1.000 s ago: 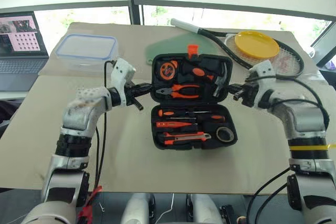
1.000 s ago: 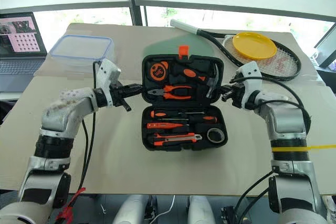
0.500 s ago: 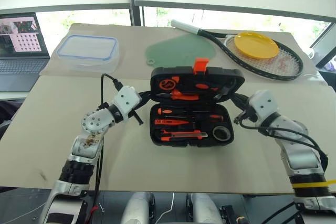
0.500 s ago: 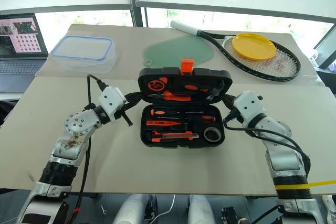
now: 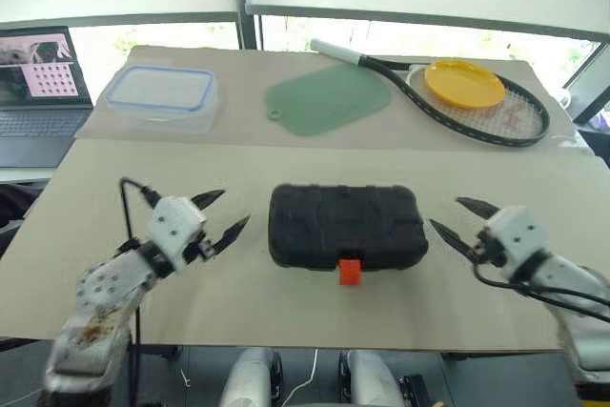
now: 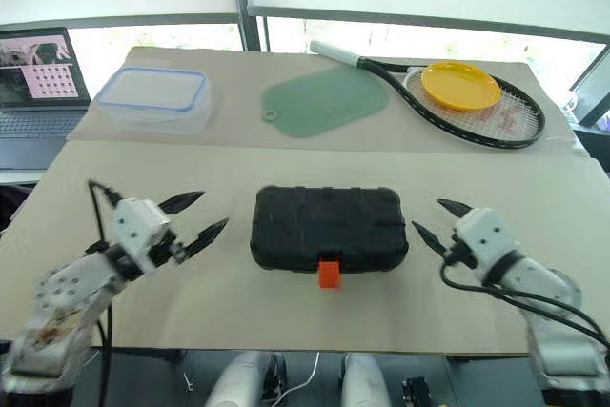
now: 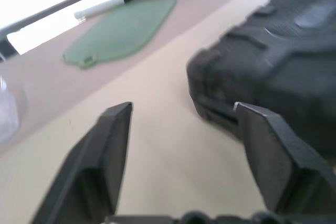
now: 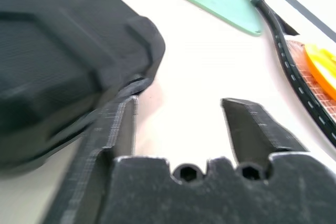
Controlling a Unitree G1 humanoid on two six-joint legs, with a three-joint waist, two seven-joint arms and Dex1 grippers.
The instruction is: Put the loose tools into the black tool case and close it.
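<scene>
Black moulded-plastic tool case [image 5: 346,225] lay closed at mid-table, both grippers empty.
Lid was down, small orange latch [image 5: 350,271] on its near edge, facing robot. Left gripper [image 5: 221,215] sat just left of case, jaws spread wide, holding nothing; right gripper [image 5: 458,220] just right of it, jaws likewise apart & empty. Neither touched case. Behind: clear blue-rimmed food box [image 5: 161,95], green cutting mat [image 5: 327,100], black racket [image 5: 446,92] w/ yellow plate [image 5: 464,82] on its strings.

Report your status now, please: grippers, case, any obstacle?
Left gripper open, right gripper open, both empty, either side of case. Case shut on table, orange latch facing robot. Nothing in the way.
</scene>
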